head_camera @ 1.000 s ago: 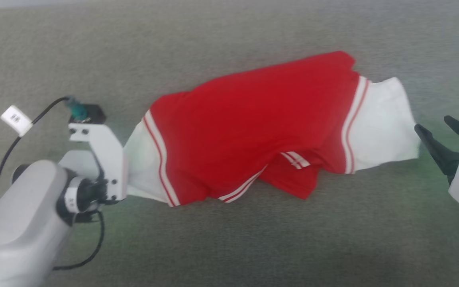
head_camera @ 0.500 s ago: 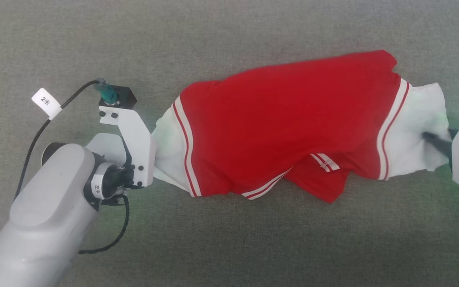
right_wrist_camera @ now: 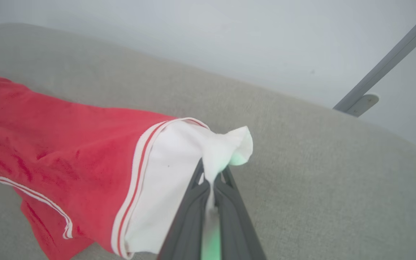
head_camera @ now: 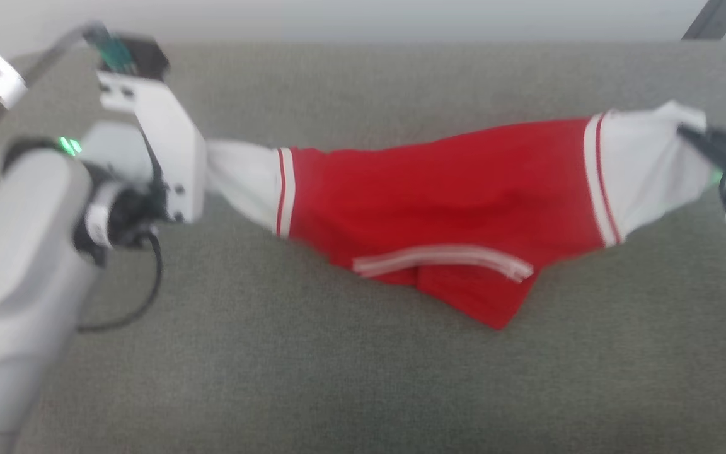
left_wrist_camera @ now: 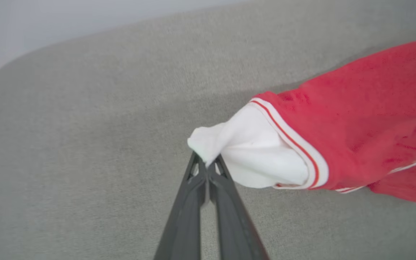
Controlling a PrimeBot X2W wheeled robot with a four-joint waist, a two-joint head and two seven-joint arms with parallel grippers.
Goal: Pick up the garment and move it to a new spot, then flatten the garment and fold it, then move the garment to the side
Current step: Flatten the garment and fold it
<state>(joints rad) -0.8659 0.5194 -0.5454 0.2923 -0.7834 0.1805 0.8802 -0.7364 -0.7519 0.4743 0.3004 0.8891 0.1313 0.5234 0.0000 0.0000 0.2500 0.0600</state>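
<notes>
The garment (head_camera: 426, 195), a red shirt with white sleeves and striped bands, hangs stretched between my two arms above the grey surface, its lower hem sagging in the middle. At the left, my left gripper (left_wrist_camera: 206, 164) is shut on the tip of one white sleeve (left_wrist_camera: 251, 151); in the head view that gripper (head_camera: 207, 165) sits behind its white mount. On the right my right gripper (right_wrist_camera: 211, 173) is shut on the other white sleeve (right_wrist_camera: 179, 169), seen at the head view's right edge as the right gripper (head_camera: 691, 135).
A grey fabric-covered surface (head_camera: 338, 378) lies under the shirt, ending at a pale wall behind. A grey metal bar (right_wrist_camera: 385, 61) slants up at the far right. A black cable (head_camera: 142, 296) loops off the left wrist.
My right gripper has gone from open beside the sleeve to shut on it. Both arms have lifted the shirt off the surface and pulled it taut. The head camera has tilted upward.
</notes>
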